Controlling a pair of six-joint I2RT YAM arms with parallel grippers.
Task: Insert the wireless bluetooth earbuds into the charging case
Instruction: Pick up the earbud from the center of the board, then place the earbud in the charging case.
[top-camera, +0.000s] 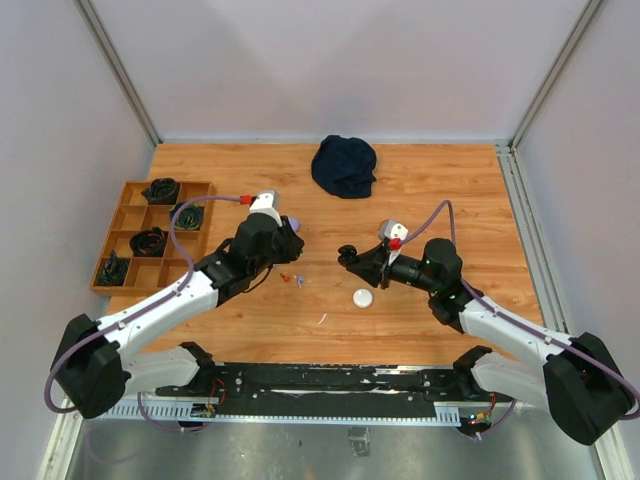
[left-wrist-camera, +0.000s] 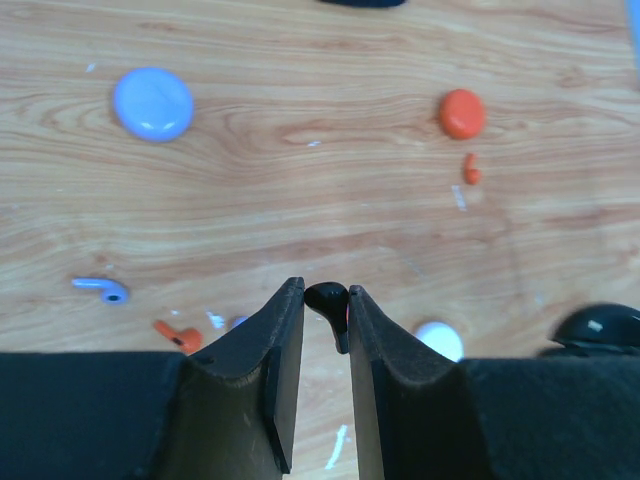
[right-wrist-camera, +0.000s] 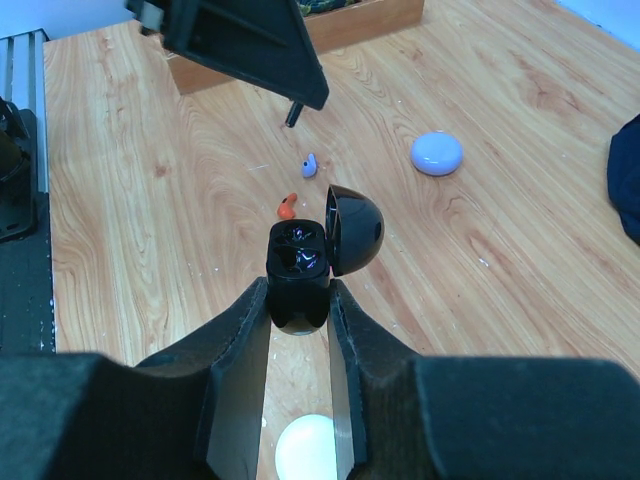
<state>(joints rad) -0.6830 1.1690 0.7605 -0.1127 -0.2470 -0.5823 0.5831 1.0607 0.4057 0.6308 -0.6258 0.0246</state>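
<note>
My left gripper (left-wrist-camera: 326, 290) is shut on a black earbud (left-wrist-camera: 330, 302), pinched between the fingertips above the table. From the right wrist it shows as a stem (right-wrist-camera: 293, 113) hanging under the left gripper (right-wrist-camera: 250, 45). The right gripper (right-wrist-camera: 298, 292) is shut on a black charging case (right-wrist-camera: 298, 275) with its lid (right-wrist-camera: 355, 228) flipped open and two empty sockets facing the left gripper. In the top view the left gripper (top-camera: 292, 243) and right gripper (top-camera: 350, 258) face each other, a short gap apart. A purple earbud (right-wrist-camera: 310, 165) and an orange earbud (right-wrist-camera: 288, 207) lie loose between them.
On the wood lie a purple round case (left-wrist-camera: 152, 103), an orange case (left-wrist-camera: 462, 113) with an orange bud (left-wrist-camera: 470, 170) beside it, and a white case (top-camera: 362, 298). A wooden compartment tray (top-camera: 125, 190) stands at the left. A dark blue cloth (top-camera: 343, 165) lies at the back.
</note>
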